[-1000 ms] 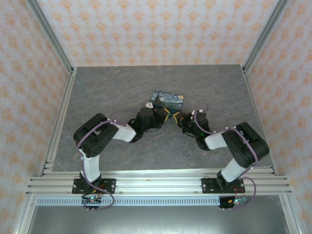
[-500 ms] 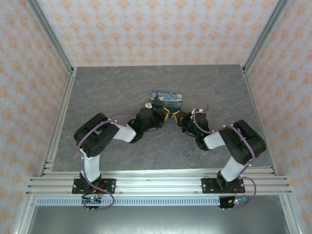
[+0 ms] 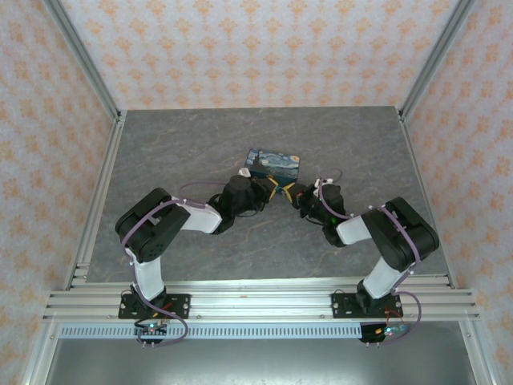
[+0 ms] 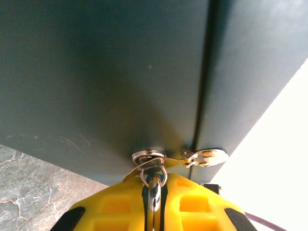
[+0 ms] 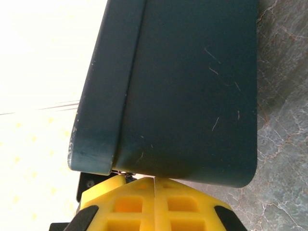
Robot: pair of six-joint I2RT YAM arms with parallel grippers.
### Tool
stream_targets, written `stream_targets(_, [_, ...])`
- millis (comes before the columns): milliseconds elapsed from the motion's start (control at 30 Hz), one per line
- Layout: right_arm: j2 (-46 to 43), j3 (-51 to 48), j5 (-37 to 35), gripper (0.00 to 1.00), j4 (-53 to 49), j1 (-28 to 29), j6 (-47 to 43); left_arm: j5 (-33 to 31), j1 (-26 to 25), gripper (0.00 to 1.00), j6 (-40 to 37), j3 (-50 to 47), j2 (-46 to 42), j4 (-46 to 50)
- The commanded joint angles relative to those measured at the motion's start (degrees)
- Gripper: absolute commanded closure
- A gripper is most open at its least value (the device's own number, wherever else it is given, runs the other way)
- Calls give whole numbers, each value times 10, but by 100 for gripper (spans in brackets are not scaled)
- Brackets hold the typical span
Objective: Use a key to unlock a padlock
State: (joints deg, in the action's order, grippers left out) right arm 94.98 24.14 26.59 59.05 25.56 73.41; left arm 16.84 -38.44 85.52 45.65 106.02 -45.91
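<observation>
grey marbled tabletop (image 3: 176, 152) under me, peach flowered wallpaper on three sides, aluminium posts in the back corners. the padlock (image 3: 273, 164) lies near the middle of the table, painted blue-and-yellow top facing up, and both my arms bend in towards its near side.

my left claw (image 4: 154, 195) is clenched on the key (image 4: 154, 188): the yellow fingers (image 4: 115, 204) stand almost together with the slim metal piece pinched in the narrow slot between them. a small metal ring (image 4: 153, 174) hangs on the key just ahead of the fingertips, and beyond it sits a round metal fitting (image 4: 148, 156) in the dark teal side of the block. the key points at that fitting; whether its tip is inside i cannot tell. just right of it a little metal tab (image 4: 206, 157) lies across a seam in the teal wall.

my right claw (image 5: 155, 183) is clenched too, its yellow fingers (image 5: 187, 202) meeting flat with nothing between them. the tips are right up against the lower rim of the padlock's scuffed teal side, near its rounded corner. from above, the two claws sit close beside each other at the block's near edge.
</observation>
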Motion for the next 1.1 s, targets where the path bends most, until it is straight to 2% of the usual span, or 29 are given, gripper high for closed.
stream_targets(0, [-2,38,-4,100,0,-4,-16,145,-54,100,-32,18,-37,-22])
stream_targets(333, [16,51,8,100,8,-4,-12,148,-56,100,-31,20,-35,-28])
stream_targets(733, [10,37,-31,100,31,37,20,106,-63,100,60,14,7,-142])
stream_targets(1067, [10,30,-39,100,28,29,18,110,-64,100,45,9,3,-125])
